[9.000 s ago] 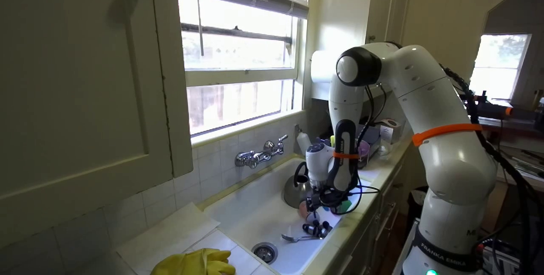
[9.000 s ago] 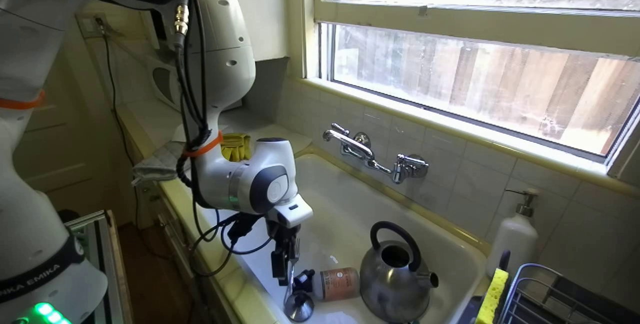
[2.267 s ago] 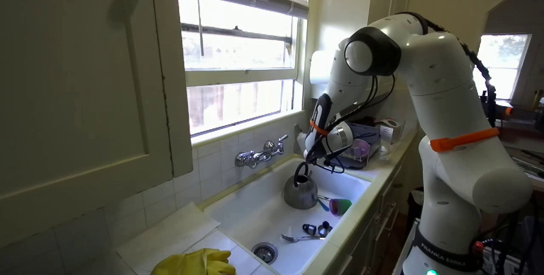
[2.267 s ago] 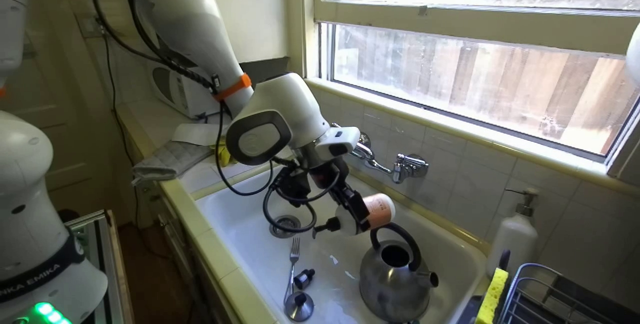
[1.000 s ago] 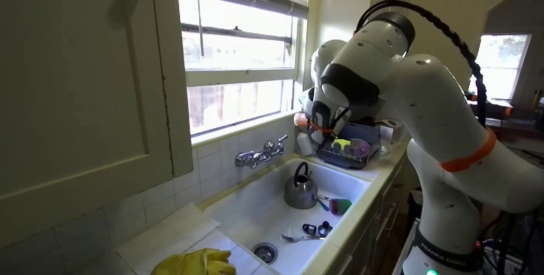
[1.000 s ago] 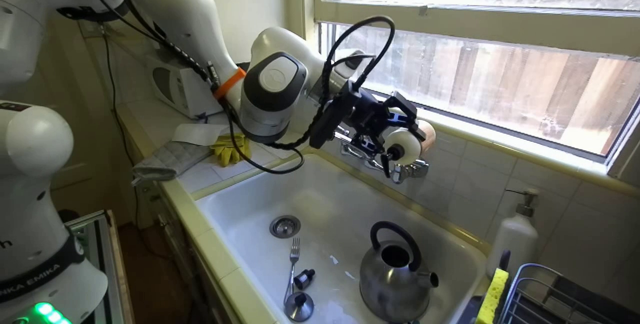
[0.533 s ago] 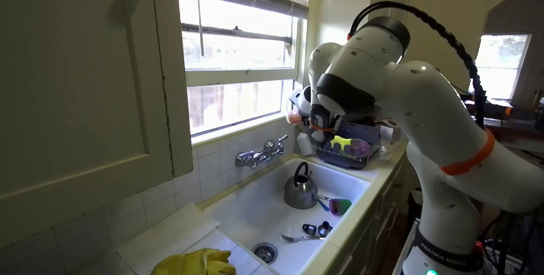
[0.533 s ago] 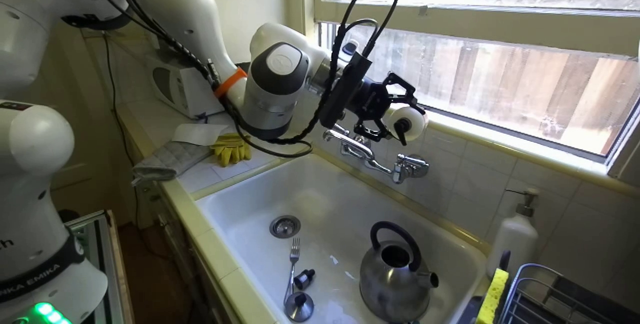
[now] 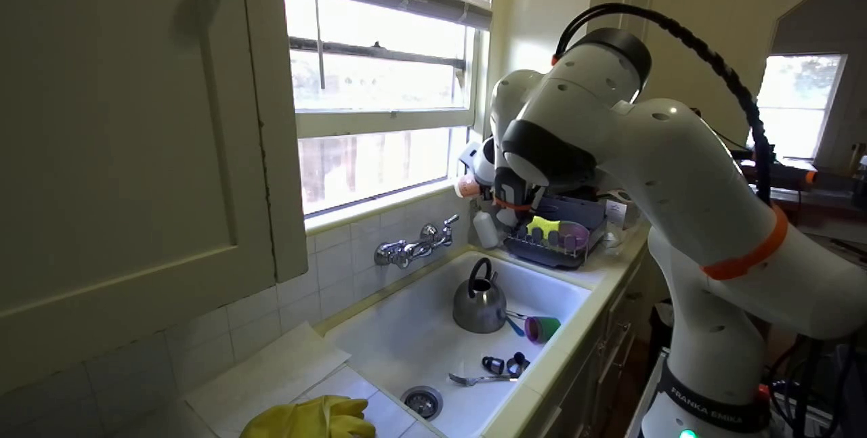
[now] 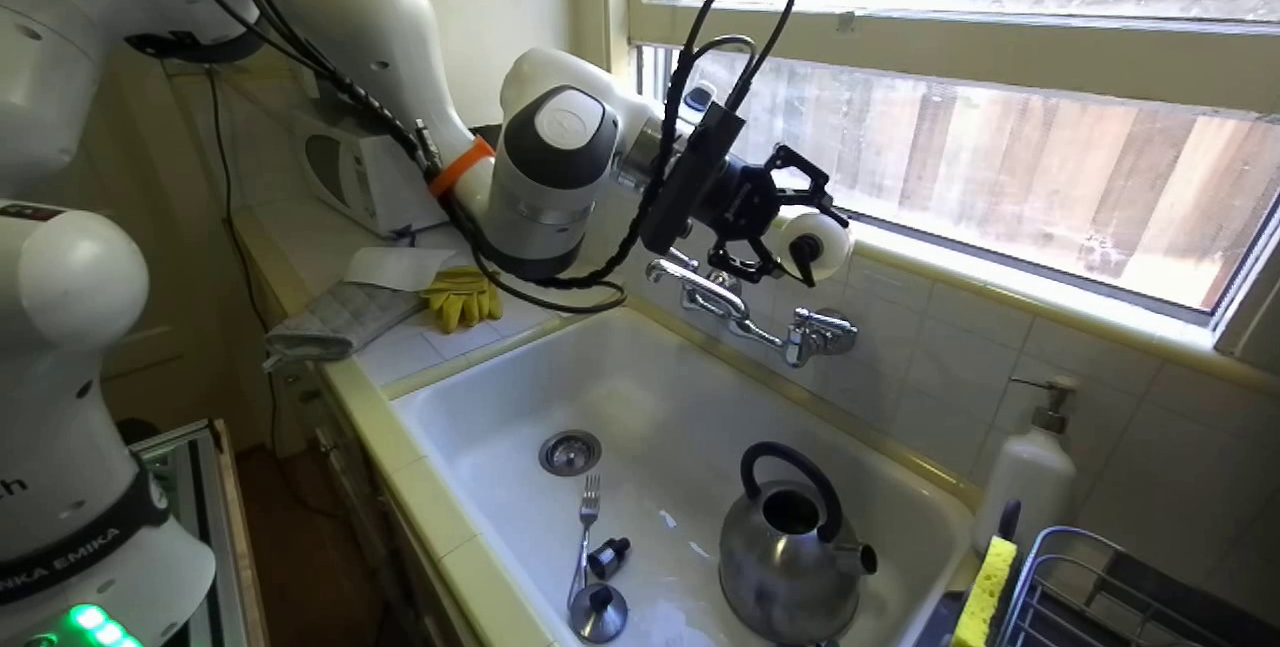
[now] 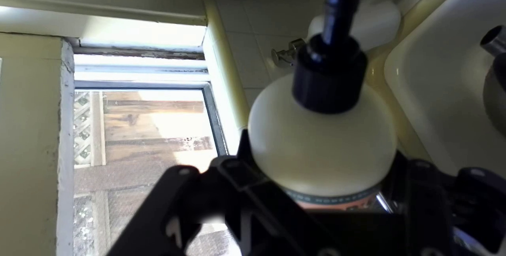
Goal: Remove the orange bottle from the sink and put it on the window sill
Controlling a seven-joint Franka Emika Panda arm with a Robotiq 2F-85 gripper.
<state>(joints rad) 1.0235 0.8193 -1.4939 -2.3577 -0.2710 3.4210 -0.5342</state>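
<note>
The orange bottle, with its orange label, white shoulder (image 10: 828,235) and black pump top, lies tipped on its side in my gripper (image 10: 806,245), which is shut on it. The wrist view has the bottle (image 11: 324,145) between both black fingers (image 11: 245,145), its pump toward the camera. Bottle and gripper hang above the chrome taps, close by the window sill (image 10: 1000,274). In an exterior view the orange bottle (image 9: 467,186) overlaps the sill's far end; contact cannot be told. Below is the white sink (image 10: 690,397).
A steel kettle (image 10: 790,577), a fork (image 10: 590,499) and small dark pieces lie in the sink. Chrome taps (image 10: 720,302) jut from the tiles under the bottle. A soap dispenser (image 10: 1025,477) and a dish rack (image 10: 1110,577) stand at one end, yellow gloves (image 9: 308,418) at the opposite end.
Earlier the bottle lay in the sink beside the kettle. It was gripped, lifted out and carried up toward the window, its pump turned sideways. Over the last half second it hardly moves.
</note>
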